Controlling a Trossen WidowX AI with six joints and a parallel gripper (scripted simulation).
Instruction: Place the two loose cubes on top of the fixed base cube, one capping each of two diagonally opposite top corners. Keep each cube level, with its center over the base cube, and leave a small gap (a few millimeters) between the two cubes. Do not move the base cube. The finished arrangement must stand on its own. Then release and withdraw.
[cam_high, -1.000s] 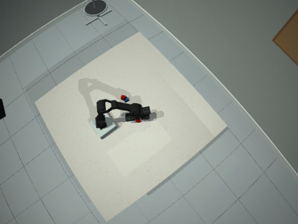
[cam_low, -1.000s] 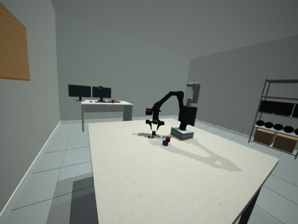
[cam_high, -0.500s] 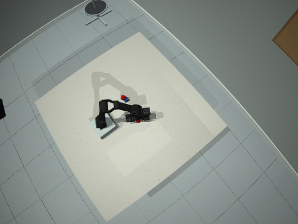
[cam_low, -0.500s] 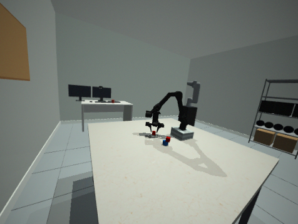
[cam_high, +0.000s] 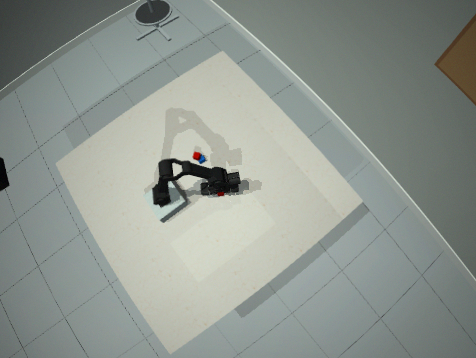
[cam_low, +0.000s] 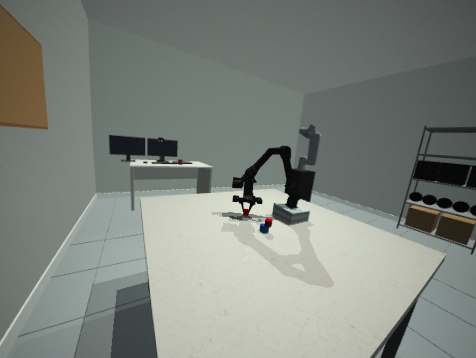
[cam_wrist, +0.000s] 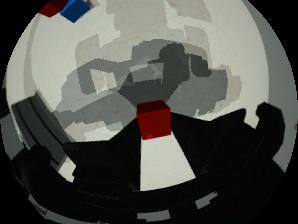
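Observation:
The blue base cube (cam_high: 202, 160) (cam_low: 264, 229) (cam_wrist: 75, 10) stands on the table. One red cube (cam_high: 196, 155) (cam_low: 268, 222) (cam_wrist: 50, 7) sits on top of it, offset toward one corner; its exact overlap is too small to tell. The other red cube (cam_high: 220, 194) (cam_low: 246, 213) (cam_wrist: 154, 123) is at table level, apart from the base cube. My gripper (cam_low: 246, 210) (cam_wrist: 153, 117) points down over this cube and is shut on it, one finger against each side in the wrist view. In the top view the hand hides part of this cube.
The arm's grey mounting block (cam_high: 163, 213) (cam_low: 291, 214) stands on the table (cam_high: 300, 200) (cam_low: 210, 300), beside the cubes. The arm reaches out from it to the held cube, and the base cube stands to one side of the arm. A desk with monitors and a shelf stand beyond the table.

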